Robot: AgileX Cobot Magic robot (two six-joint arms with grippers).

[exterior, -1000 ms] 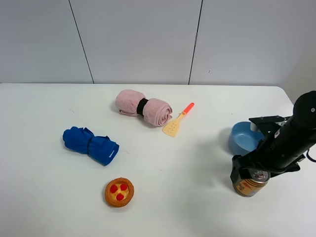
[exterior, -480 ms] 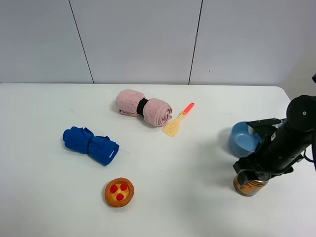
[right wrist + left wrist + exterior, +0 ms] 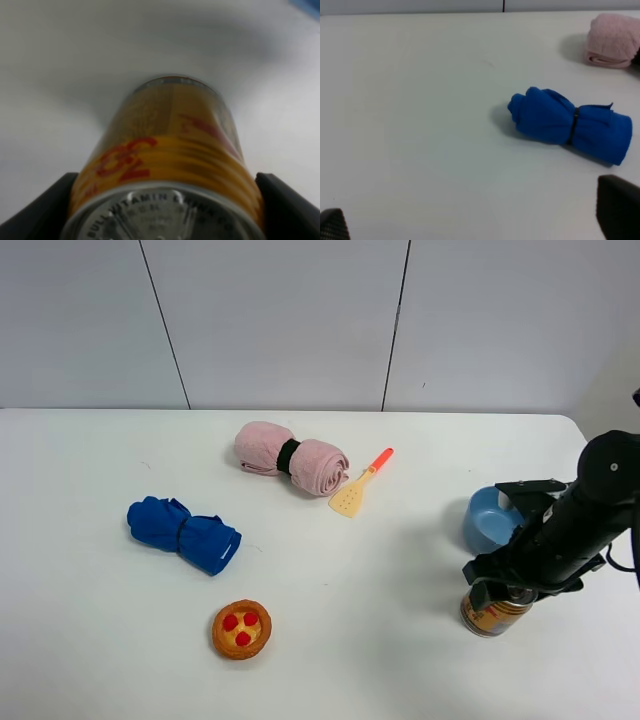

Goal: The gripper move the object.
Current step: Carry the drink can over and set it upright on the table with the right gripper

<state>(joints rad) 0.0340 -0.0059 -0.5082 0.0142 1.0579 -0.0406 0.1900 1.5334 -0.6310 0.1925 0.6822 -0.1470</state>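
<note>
Gripping a golden-orange can (image 3: 167, 150) from both sides, the dark fingers (image 3: 45, 210) of the right gripper (image 3: 165, 215) are clamped on its wall just below the silver pull-tab top. Red lettering runs around the can. Seen from the high camera, the can stands roughly upright under the black right arm (image 3: 585, 510), at the near right part of the white table (image 3: 400, 660). Whether its base touches the surface cannot be told. Just behind the can, partly covered by the arm, sits a light blue bowl (image 3: 484, 522).

The left gripper (image 3: 475, 222) shows only in its own wrist camera. Its two dark fingertips (image 3: 617, 210) stand wide apart above the table, with a rolled blue cloth (image 3: 570, 122) lying beyond them.

Farther across the table, well apart from the can, lie a rolled pink towel (image 3: 292, 458) with a dark band, a yellow spatula (image 3: 350, 498) with an orange handle just beside the towel, and a small toy tart (image 3: 241, 629) topped with red pieces near the front edge.
</note>
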